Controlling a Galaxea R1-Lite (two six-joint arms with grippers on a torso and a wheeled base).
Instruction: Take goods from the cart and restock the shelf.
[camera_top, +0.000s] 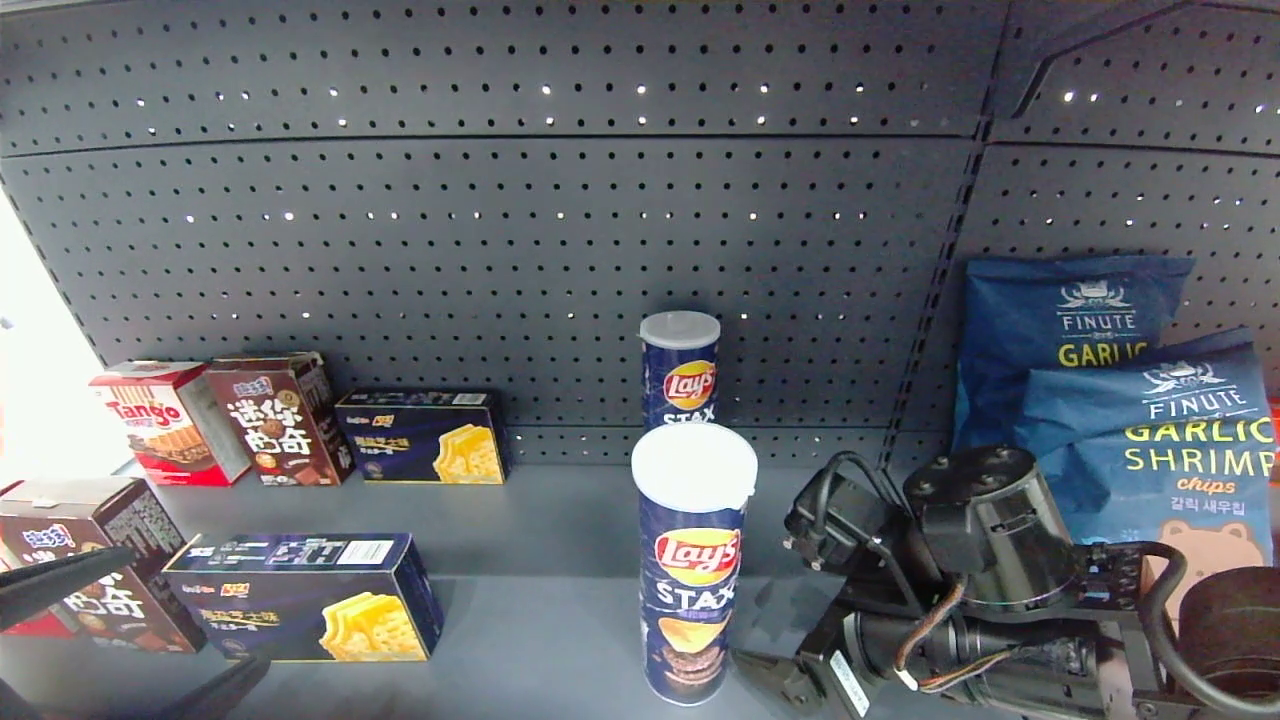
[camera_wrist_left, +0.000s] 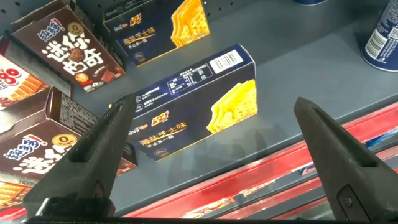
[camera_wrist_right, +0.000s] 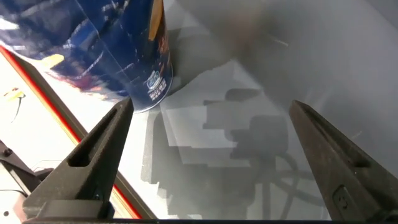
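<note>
Two tall blue chip cans stand mid-shelf, the front can close to the shelf's front edge and the back can behind it by the pegboard. My right gripper is open just to the right of the front can, low over the grey shelf board, with nothing between its fingers. My left gripper is open at the shelf's front left, facing a dark blue cracker box that lies on the board. Its fingers hold nothing.
A second cracker box, brown cookie boxes and a red wafer box fill the left side. Blue shrimp-chip bags lean at the right behind my right arm. A red strip runs along the shelf's front edge.
</note>
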